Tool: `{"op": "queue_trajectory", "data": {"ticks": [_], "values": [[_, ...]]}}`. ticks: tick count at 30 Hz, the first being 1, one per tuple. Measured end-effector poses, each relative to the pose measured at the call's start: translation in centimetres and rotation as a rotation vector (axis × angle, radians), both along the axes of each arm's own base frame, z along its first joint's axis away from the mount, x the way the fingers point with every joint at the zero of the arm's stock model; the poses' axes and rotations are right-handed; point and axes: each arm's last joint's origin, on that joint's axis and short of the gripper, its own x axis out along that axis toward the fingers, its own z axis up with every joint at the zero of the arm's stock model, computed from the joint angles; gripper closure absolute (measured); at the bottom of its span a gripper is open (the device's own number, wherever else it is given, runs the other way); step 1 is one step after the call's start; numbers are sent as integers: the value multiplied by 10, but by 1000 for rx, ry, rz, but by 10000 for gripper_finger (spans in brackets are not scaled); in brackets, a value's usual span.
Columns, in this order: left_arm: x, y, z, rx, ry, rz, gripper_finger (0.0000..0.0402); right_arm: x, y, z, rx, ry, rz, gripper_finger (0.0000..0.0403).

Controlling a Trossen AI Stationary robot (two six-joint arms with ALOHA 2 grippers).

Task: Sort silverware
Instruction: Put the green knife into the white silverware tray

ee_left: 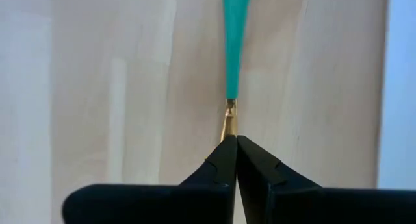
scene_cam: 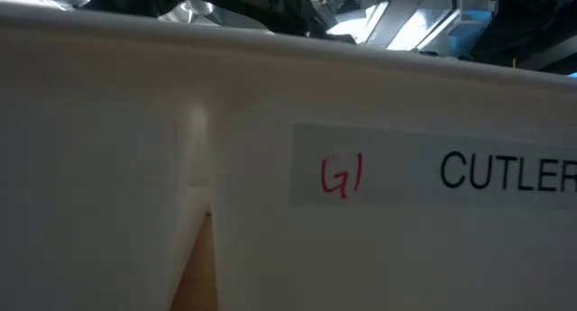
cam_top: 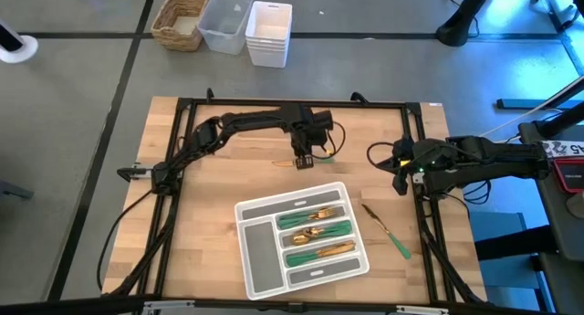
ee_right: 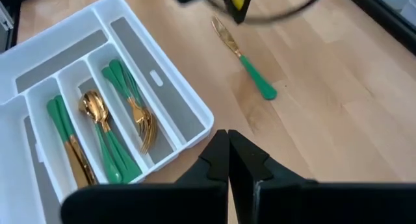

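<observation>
Left wrist view: knife (ee_left: 232,68) at left tool (ee_left: 233,146) tip

Grey floor (cam_top: 73,87) around wooden table (cam_top: 228,169)

Two dark jointed arms — black looping cables, matte black wedge-shaped fingers (ee_left: 214,169).

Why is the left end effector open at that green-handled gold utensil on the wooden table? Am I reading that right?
Not quite. The left end effector is shut, not open, empty above the gold end of the green-handled gold utensil on the wooden table. The left wrist view shows it.
</observation>
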Motion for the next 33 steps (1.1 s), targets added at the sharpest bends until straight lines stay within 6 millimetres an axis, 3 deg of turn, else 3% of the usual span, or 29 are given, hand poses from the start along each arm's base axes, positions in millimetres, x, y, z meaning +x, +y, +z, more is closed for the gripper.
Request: {"op": "queue_trajectory", "data": {"ticks": [6,10,13,19,24,28,33], "values": [[-11,8,21,-58,-80,13,400,-1,0,-1,-1,12,0,402],[-27,9,19,-81,-57,33,399,-1,0,-1,3,15,5,402],[-44,4,20,-84,-62,58,399,-2,0,-2,3,26,5,402],[-93,-10,31,-42,-270,109,398,-2,0,-2,2,28,5,402],[-110,-19,11,2,-477,132,397,-2,0,-2,2,27,5,402],[-105,-21,-11,59,-610,78,396,-2,0,-2,2,25,5,402],[-97,-23,-29,74,-614,38,366,-1,0,-1,3,10,5,402]]}}
